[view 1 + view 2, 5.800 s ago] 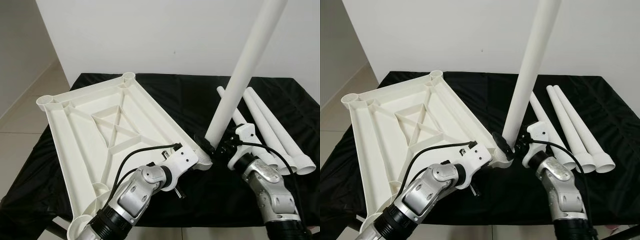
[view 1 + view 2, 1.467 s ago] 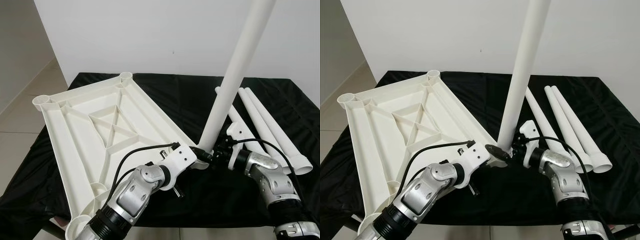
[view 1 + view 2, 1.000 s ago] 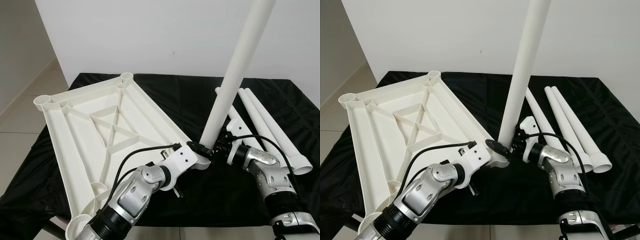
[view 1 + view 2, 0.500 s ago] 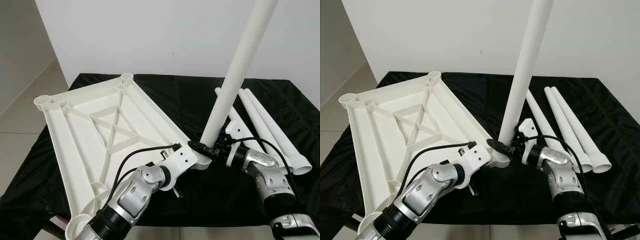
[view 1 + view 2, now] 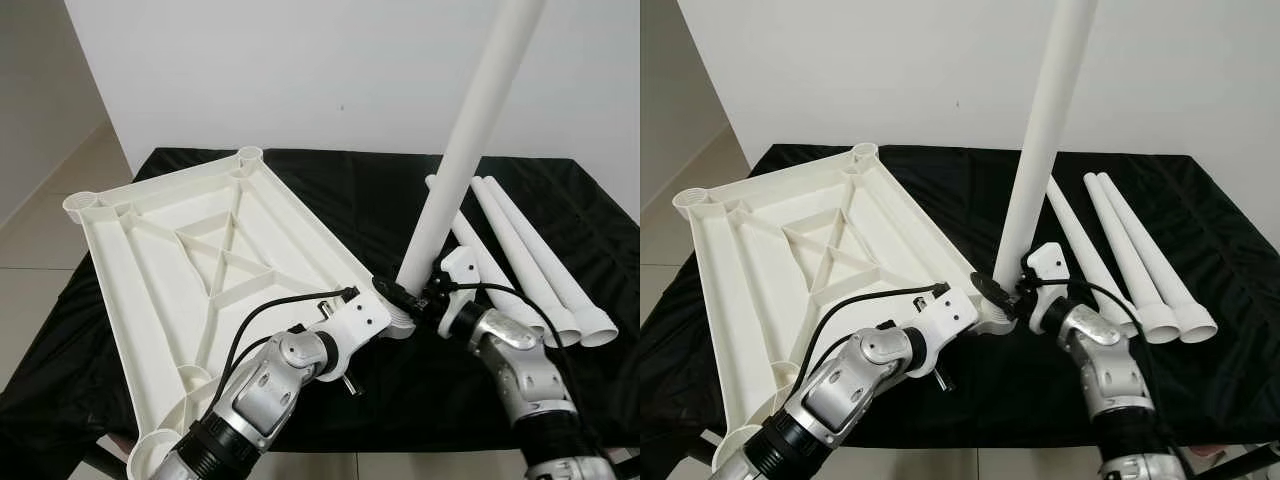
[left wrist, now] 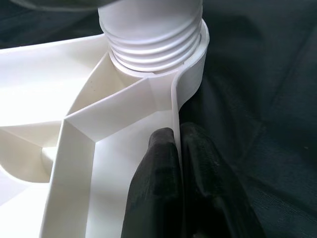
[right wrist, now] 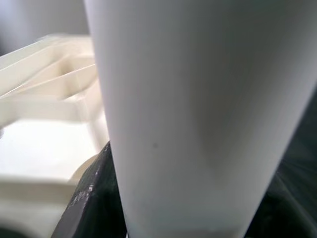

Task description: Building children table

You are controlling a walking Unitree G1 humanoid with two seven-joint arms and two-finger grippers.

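A white tabletop (image 5: 200,250) lies upside down on the black cloth, ribs facing up. One long white leg (image 5: 470,130) stands nearly upright in the near corner socket (image 5: 398,322); its threaded end (image 6: 153,44) sits in that socket. My left gripper (image 6: 177,148) is shut on the tabletop rim just beside the socket, one finger on each side of the thin wall. My right gripper (image 5: 410,297) is shut on the base of the standing leg (image 7: 198,99), and a black finger (image 7: 94,198) shows at the leg's side.
Three loose white legs (image 5: 530,265) lie side by side on the cloth at the right, flared ends toward me. The table's front edge (image 5: 420,450) runs close under my arms. A white wall stands behind; tiled floor (image 5: 40,220) shows at the left.
My right wrist has turned around the base of the leg and its forearm has swung left. The leg stays in the socket, leaning slightly differently. My left gripper keeps its hold.
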